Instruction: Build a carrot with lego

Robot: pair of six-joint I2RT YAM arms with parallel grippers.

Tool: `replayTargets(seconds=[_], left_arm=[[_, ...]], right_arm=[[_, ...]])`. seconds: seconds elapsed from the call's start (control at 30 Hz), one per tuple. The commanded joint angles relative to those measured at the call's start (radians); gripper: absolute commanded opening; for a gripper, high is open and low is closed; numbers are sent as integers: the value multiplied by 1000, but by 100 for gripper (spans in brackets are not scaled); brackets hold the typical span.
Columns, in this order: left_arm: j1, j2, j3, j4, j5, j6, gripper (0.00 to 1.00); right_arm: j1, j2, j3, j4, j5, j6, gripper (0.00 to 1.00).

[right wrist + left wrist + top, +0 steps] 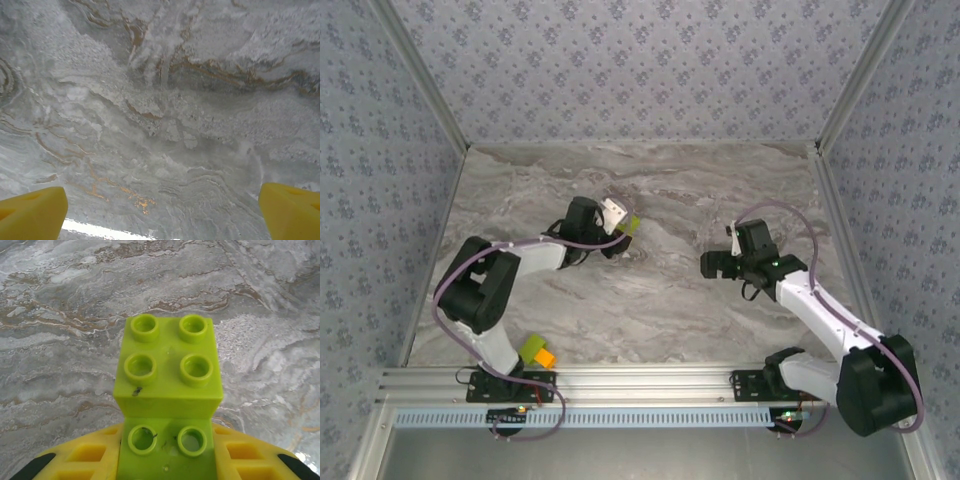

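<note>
A lime-green lego clump (167,385), a square brick stacked stepwise on a longer one, sits between the yellow fingers (82,457) of my left gripper (167,462), which is shut on it. From above, that gripper (617,222) holds the clump (629,226) over the table's middle left. The carrot (539,352), an orange brick joined to a lime-green one, lies at the near edge beside the left arm's base. My right gripper (718,256) hovers open over bare marble, and its yellow fingertips (32,212) stand wide apart with nothing between them.
The marble table (650,300) is walled by patterned panels at the back and both sides. An aluminium rail (650,380) with both arm bases runs along the near edge.
</note>
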Motion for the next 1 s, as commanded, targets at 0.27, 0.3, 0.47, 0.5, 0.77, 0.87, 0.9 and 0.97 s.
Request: replayTargets(seconds=[0.27,0.3,0.47,0.5,0.77,0.87,0.9,0.97], left_arm=[[-76,101,6,150,-94,-10,33],[-79,108,3,154,-94,-14,34],[-91,126,-4,167,-77,-33,49],[-92,128,-2,161,-72,-33,53],[-93,40,-32,141,-72,-44,97],[-90,-74,-71,122,-83,-47,97],[-91,-123,-89,114,-90,-46,97],[-87,-222,-129,99,-101,-49,97]], right_arm=[[44,93,13,83,22,34,100],[46,94,13,83,22,36,100],[60,104,10,84,33,40,100],[62,108,11,83,34,41,100],[88,123,17,76,56,49,100],[94,125,27,64,70,49,100],[96,125,30,59,76,49,100],[101,120,37,43,86,50,100]])
